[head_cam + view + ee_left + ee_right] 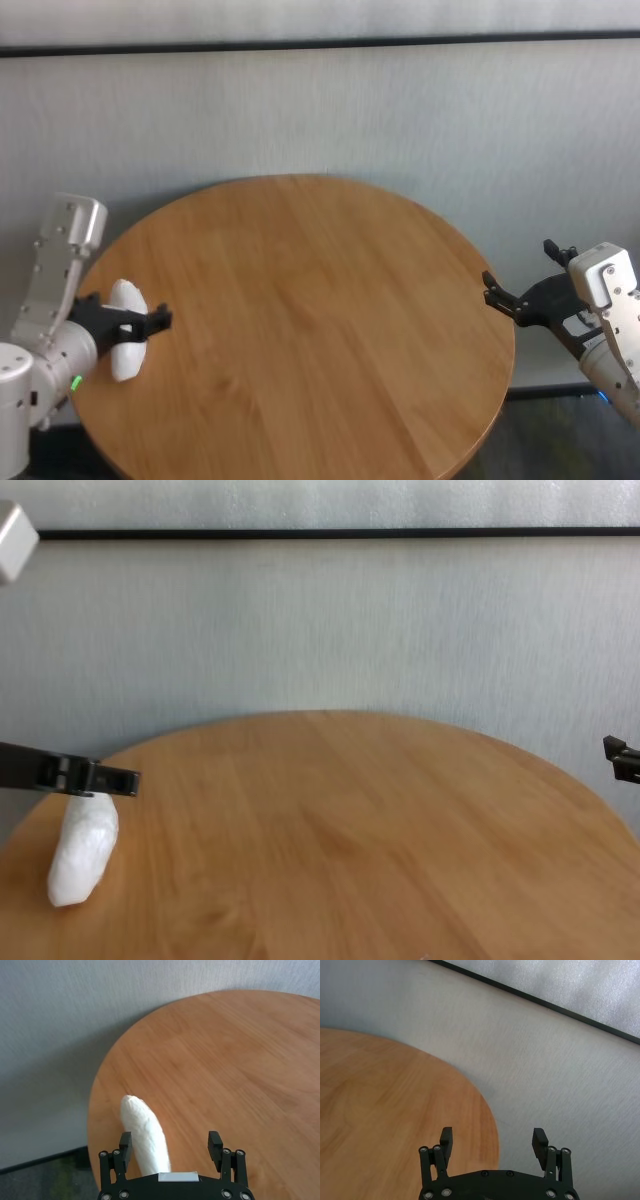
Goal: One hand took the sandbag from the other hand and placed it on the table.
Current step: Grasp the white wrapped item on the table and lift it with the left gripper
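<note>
Sandbag [126,343] at lower left of head view, over left rim of round wooden surface [300,330]. Left pincer [150,322], green ring, fingers spread wide in its wrist view; bag lies on surface below fingers, no clamp visible. Bag looks soft, lumpy, crinkled, likely sags and weighty for size; best pinched mid-body. Right pincer [510,303], blue ring, gaping, holds nothing, at right edge off rim. Surface smooth, wood-grain. Behind: pale wall, dark horizontal strip.
</note>
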Robot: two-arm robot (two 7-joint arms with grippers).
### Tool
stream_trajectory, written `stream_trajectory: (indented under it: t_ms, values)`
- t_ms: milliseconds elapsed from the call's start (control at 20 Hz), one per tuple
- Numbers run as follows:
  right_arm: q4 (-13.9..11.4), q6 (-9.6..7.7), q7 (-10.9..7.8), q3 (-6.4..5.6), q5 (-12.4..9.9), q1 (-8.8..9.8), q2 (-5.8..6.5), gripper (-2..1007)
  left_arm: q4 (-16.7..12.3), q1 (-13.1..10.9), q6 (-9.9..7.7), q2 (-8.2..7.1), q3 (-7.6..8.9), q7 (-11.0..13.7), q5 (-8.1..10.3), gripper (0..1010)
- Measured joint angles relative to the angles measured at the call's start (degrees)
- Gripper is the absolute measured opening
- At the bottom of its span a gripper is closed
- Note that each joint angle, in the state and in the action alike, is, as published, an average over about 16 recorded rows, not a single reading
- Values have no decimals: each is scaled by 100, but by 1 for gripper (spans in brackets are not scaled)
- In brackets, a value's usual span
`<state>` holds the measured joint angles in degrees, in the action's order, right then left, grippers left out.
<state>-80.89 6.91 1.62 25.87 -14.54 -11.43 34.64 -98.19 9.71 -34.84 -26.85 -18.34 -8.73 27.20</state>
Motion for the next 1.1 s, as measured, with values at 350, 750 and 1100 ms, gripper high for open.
stream_trajectory:
  t_ms: [350, 750, 1100]
  values:
    - [0, 0, 0, 0, 0, 0, 0, 1002, 219, 153, -323, 304, -9, -153, -72, 1002]
    - [0, 0, 0, 0, 0, 0, 0, 1002, 578, 290, -349, 416, -40, -90, -224, 1002]
    - [0, 0, 0, 0, 0, 0, 0, 1002, 827, 358, -257, 436, -28, 47, -319, 1002]
